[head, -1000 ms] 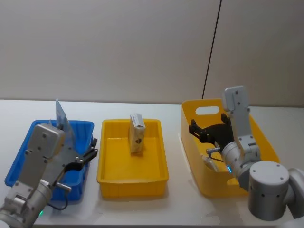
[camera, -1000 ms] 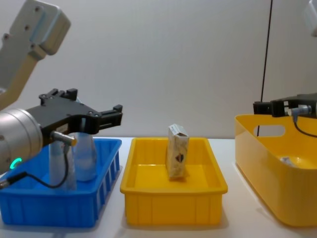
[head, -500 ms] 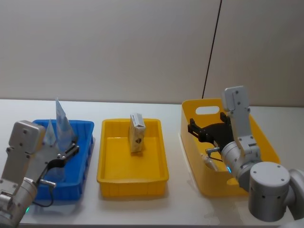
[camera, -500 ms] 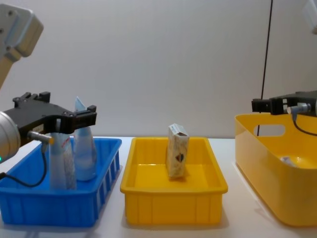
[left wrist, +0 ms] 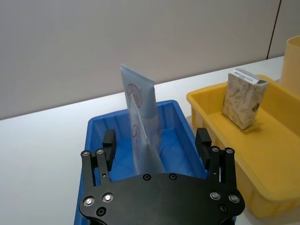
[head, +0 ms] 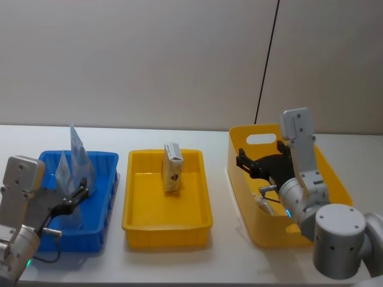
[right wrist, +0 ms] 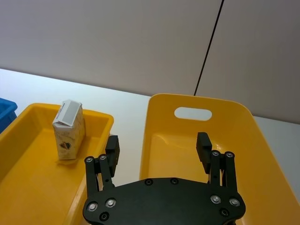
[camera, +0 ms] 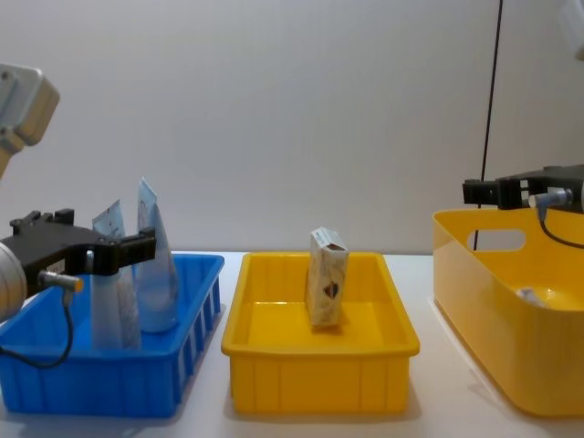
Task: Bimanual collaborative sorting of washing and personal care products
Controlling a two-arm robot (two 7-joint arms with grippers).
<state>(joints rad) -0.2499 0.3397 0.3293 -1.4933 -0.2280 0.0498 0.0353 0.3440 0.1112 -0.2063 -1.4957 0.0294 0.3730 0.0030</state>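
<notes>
Blue plastic marks the crate (head: 105, 164) at the left of the white table (head: 215, 257) in the head view. Two pale tubes (head: 76, 152) stand upright in it, the taller behind the shorter. The left gripper (head: 75, 199) hangs over the crate's near end, just in front of the tubes, its fingers spread and empty. In the middle, a yellow tray (head: 167, 236) holds one cream carton (head: 172, 168), standing on end toward the far side. At the right, the right gripper (head: 261, 162) hovers over the yellow tub (head: 240, 191), also spread, with nothing in it. A clear bottle (head: 265, 204) lies on the tub's floor below it, partly hidden.

In the left wrist view, the left gripper's black fingers (left wrist: 108, 140) stand wide apart. The tubes rise beyond and between them, touching neither finger. The carton sits in the tray, off to one side.

In the right wrist view, the right gripper's fingers (right wrist: 204, 143) are parted. One lines up with the gap between tray and tub, the other with the tub's inside. The carton's dark diamond logo faces the camera.

In the chest view, the left gripper (camera: 109, 246) is level with the tubes' upper halves and in front of them. The carton stands alone in the tray. The right gripper (camera: 511, 192) sits just above the tub's rim at the right edge. The bottle is a pale glimpse inside the tub.
</notes>
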